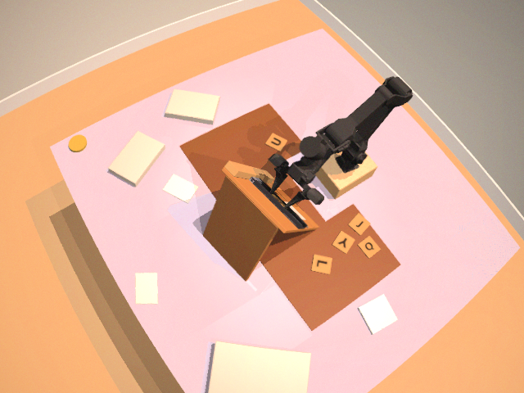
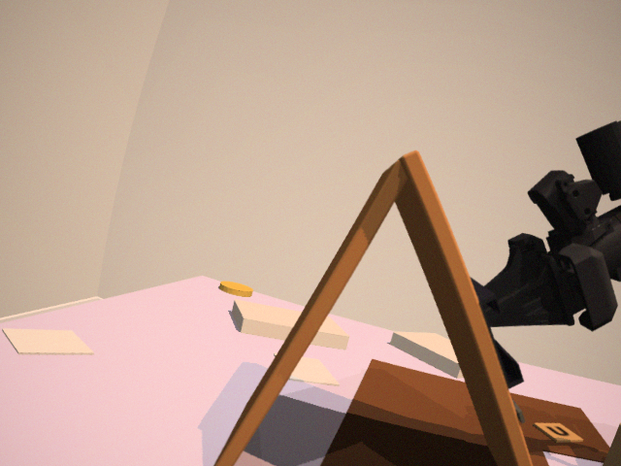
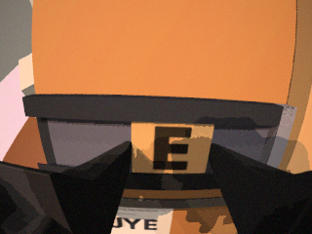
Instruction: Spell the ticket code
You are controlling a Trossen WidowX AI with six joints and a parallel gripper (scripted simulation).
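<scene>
Two beige walls (image 2: 60,125) (image 2: 375,90) meet in a slanting corner, the one at the side slightly darker near the top. A pale skirting strip (image 2: 54,308) runs low along the wall. From above, a grey wall (image 1: 473,55) shows beyond the upper corner, edged by a thin white line. An orange-tan surface (image 1: 211,40) surrounds the pink top of the bench (image 1: 178,245) (image 2: 125,381), and brown bands of shade lie beside one edge. Warm light falls over the bench, with soft lilac and grey shadows across the pink.
</scene>
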